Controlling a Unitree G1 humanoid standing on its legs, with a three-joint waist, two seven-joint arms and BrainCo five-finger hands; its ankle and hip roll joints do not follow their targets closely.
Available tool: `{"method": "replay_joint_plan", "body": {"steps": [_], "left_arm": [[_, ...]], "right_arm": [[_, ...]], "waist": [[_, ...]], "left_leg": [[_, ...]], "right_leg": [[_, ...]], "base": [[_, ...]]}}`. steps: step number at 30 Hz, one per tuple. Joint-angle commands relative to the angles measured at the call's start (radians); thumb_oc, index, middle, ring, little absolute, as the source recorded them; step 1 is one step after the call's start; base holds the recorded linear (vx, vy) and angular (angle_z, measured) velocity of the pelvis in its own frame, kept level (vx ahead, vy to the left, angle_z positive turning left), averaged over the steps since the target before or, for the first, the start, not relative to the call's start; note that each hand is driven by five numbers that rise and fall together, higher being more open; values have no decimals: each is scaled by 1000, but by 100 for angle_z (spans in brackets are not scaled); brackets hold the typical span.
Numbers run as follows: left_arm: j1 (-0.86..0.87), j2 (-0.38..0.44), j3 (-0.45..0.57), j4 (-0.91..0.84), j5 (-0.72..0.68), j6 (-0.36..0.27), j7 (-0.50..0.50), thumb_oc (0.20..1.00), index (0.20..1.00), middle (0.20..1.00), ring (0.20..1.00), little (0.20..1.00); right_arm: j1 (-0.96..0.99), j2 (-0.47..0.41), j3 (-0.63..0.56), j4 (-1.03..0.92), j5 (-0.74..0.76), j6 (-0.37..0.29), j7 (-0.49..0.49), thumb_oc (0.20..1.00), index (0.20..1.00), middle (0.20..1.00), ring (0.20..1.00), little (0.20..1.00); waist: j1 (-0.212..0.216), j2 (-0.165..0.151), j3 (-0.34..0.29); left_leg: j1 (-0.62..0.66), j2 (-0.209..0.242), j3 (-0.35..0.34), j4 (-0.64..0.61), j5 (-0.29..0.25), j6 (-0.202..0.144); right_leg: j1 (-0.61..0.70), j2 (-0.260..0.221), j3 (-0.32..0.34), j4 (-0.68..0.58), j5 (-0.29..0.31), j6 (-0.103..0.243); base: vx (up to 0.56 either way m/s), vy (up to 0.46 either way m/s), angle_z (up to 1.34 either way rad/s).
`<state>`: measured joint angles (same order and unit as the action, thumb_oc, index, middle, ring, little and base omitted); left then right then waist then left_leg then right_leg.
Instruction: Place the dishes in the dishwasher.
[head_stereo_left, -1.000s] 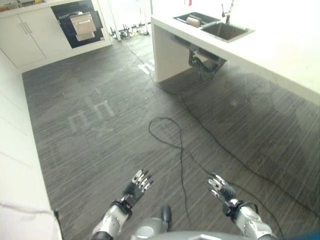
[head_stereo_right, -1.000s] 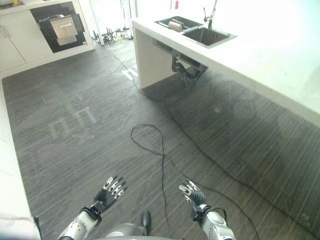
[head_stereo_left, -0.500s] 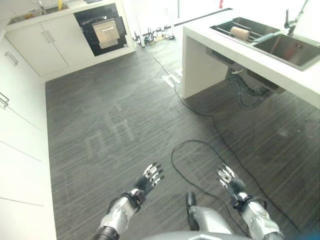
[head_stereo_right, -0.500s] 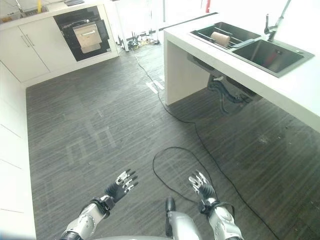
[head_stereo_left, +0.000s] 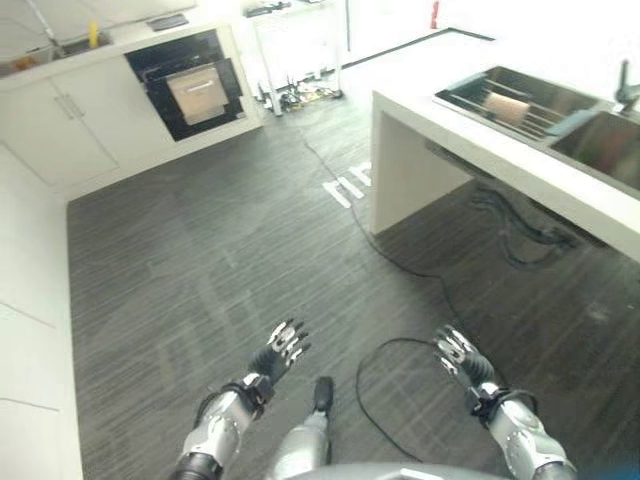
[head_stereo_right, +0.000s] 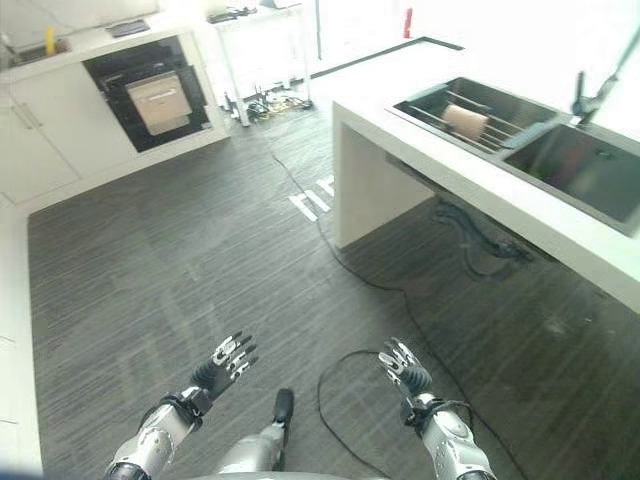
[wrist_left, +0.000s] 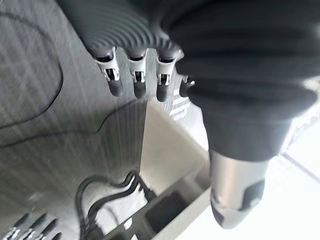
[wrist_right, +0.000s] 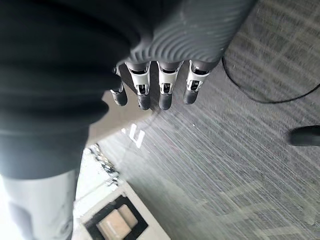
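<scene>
The dishwasher (head_stereo_left: 190, 85) stands open in the far cabinet wall, a dark bay with a tan panel inside; the right wrist view also catches it (wrist_right: 117, 223). A tan, roll-shaped dish (head_stereo_left: 505, 107) lies on the rack of the left sink basin (head_stereo_right: 450, 105) in the white counter (head_stereo_left: 470, 150) at the right. My left hand (head_stereo_left: 278, 352) and right hand (head_stereo_left: 462, 362) hover low over the dark wood floor, both open with straight fingers (wrist_left: 135, 82) (wrist_right: 160, 87), holding nothing and far from the dish and the dishwasher.
White cabinets (head_stereo_left: 30, 330) run along the left side and the back wall (head_stereo_left: 60, 130). A white-legged stand with loose items under it (head_stereo_left: 295, 60) is beside the dishwasher. The counter's end panel (head_stereo_left: 400, 190) juts into the floor, with white marks (head_stereo_left: 345, 187) beside it.
The whole picture has shifted, so the camera has moved: the counter and sink now sit nearer on the right. Both hands stay open, low in front of me.
</scene>
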<state>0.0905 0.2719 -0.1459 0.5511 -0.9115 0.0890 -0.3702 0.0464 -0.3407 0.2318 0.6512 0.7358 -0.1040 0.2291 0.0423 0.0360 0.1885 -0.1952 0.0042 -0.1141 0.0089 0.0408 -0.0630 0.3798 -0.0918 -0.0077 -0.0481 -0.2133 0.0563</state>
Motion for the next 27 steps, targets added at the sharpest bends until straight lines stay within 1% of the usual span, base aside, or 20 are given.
{"method": "replay_joint_plan", "body": {"steps": [1,3,4,7,8,10,11,12,13,14,15,16,18,19,20,22,23,24,25,27], "left_arm": [[-50,16,-9,-58,32,-45,-26,1000,1000,1000,1000,1000],[-62,24,-23,-42,38,-59,-25,1000,1000,1000,1000,1000],[-79,37,-35,-29,52,-57,-28,1000,1000,1000,1000,1000],[-93,52,-49,-17,66,-48,-53,1000,1000,1000,1000,1000],[-94,55,-56,-22,33,-28,-67,1000,1000,1000,1000,1000],[-99,60,-63,-33,54,-19,-76,1000,1000,1000,1000,1000],[-95,71,-74,-48,55,-11,-70,1000,1000,1000,1000,1000],[-91,74,-75,-53,59,-12,-66,1000,1000,1000,1000,1000],[-83,78,-76,-60,56,-26,-51,1000,1000,1000,1000,1000],[-75,81,-71,-74,54,-27,-44,1000,1000,1000,1000,1000],[-72,82,-67,-87,63,-23,-36,1000,1000,1000,1000,1000],[-71,87,-66,-104,73,-27,-20,1000,1000,1000,1000,1000],[-72,93,-77,-125,76,-48,16,1000,1000,1000,1000,1000],[-73,96,-82,-135,75,-50,30,1000,1000,1000,1000,1000],[-74,100,-88,-145,77,-51,45,1000,1000,1000,1000,1000],[-66,97,-80,-158,85,-59,62,1000,1000,1000,1000,1000],[-65,97,-77,-163,83,-54,63,1000,1000,1000,1000,1000],[-58,95,-75,-166,82,-57,65,1000,1000,1000,1000,1000],[-52,91,-71,-170,87,-61,65,1000,1000,1000,1000,1000],[-48,82,-69,-173,94,-59,64,1000,1000,1000,1000,1000]], "right_arm": [[-43,9,9,-33,17,-57,19,1000,1000,1000,1000,1000],[-35,18,9,-29,23,-63,27,1000,1000,1000,1000,1000],[-30,35,9,-26,24,-71,16,1000,1000,1000,1000,1000],[-28,50,13,-22,34,-87,6,1000,1000,1000,1000,1000],[-25,59,13,-33,31,-94,-5,1000,1000,1000,1000,1000],[-23,75,17,-46,26,-100,-24,1000,1000,1000,1000,1000],[-22,83,20,-45,24,-98,-28,1000,1000,1000,1000,1000],[-24,84,22,-42,25,-98,-27,1000,1000,1000,1000,1000],[-29,89,30,-36,17,-98,-20,1000,1000,1000,1000,1000],[-33,93,39,-33,2,-101,-18,1000,1000,1000,1000,1000],[-33,93,40,-39,-5,-99,-23,1000,1000,1000,1000,1000],[-36,88,42,-40,-4,-98,-22,1000,1000,1000,1000,1000],[-58,77,47,-41,-7,-84,-14,1000,1000,1000,1000,1000],[-63,77,49,-45,-7,-79,-19,1000,1000,1000,1000,1000],[-69,80,48,-45,-7,-72,-21,1000,1000,1000,1000,1000],[-71,78,46,-49,-3,-56,-22,1000,1000,1000,1000,1000],[-70,76,45,-50,3,-53,-27,1000,1000,1000,1000,1000],[-68,78,47,-48,4,-54,-30,1000,1000,1000,1000,1000],[-69,75,51,-49,5,-57,-31,1000,1000,1000,1000,1000],[-68,71,56,-56,4,-59,-36,1000,1000,1000,1000,1000]], "waist": [[-14,-30,-12],[-16,-31,-23],[-18,-32,-34],[-24,-34,-44],[-29,-35,-46],[-36,-30,-46],[-39,-24,-43],[-36,-22,-42],[-30,-21,-41],[-26,-21,-40],[-27,-20,-38],[-31,-23,-35],[-30,-37,-31],[-29,-42,-30],[-28,-44,-30],[-16,-39,-39],[-15,-39,-40],[-21,-38,-40],[-26,-43,-40],[-39,-39,-46]], "left_leg": [[79,3,80,45,48,23],[102,-6,78,35,30,37],[129,-20,80,34,6,57],[139,-38,96,70,-35,89],[141,-51,101,94,-62,111],[146,-61,110,120,-97,141],[158,-65,117,133,-119,156],[166,-67,119,133,-123,161],[182,-71,133,126,-128,165],[201,-73,151,113,-132,165],[218,-73,159,99,-135,161],[237,-76,172,85,-143,153],[271,-83,200,56,-167,139],[281,-82,205,49,-176,136],[288,-77,212,46,-184,133],[308,-52,246,43,-206,120],[308,-45,251,51,-211,118],[315,-33,260,61,-215,115],[317,-25,273,64,-200,112],[328,-7,272,67,-195,105]], "right_leg": [[-208,75,-12,110,109,-31],[-213,64,-31,119,105,-22],[-224,55,-47,146,97,-15],[-247,45,-47,211,88,-10],[-272,39,-42,274,102,-4],[-326,39,-40,412,126,7],[-374,42,-60,514,137,12],[-389,39,-69,537,140,12],[-412,18,-116,525,154,17],[-429,-8,-165,467,169,19],[-438,-26,-187,402,176,21],[-461,-56,-211,319,212,31],[-501,-120,-258,183,326,79],[-513,-140,-263,156,361,96],[-519,-153,-270,147,377,104],[-488,-159,-321,131,359,121],[-483,-157,-324,126,354,119],[-477,-149,-317,128,342,114],[-477,-139,-318,129,338,98],[-467,-103,-292,136,304,76]], "base": [[298,333,-34],[211,201,-89],[221,224,-72],[150,211,4],[120,231,16],[129,252,2],[139,221,-9],[147,184,-27],[135,90,-43],[142,47,-59],[141,-27,-68],[130,-104,-98],[141,-171,-76],[144,-195,-53],[178,-252,-60],[229,-255,-41],[230,-257,-62],[155,-320,-62],[178,-312,-38],[192,-263,-19]]}}
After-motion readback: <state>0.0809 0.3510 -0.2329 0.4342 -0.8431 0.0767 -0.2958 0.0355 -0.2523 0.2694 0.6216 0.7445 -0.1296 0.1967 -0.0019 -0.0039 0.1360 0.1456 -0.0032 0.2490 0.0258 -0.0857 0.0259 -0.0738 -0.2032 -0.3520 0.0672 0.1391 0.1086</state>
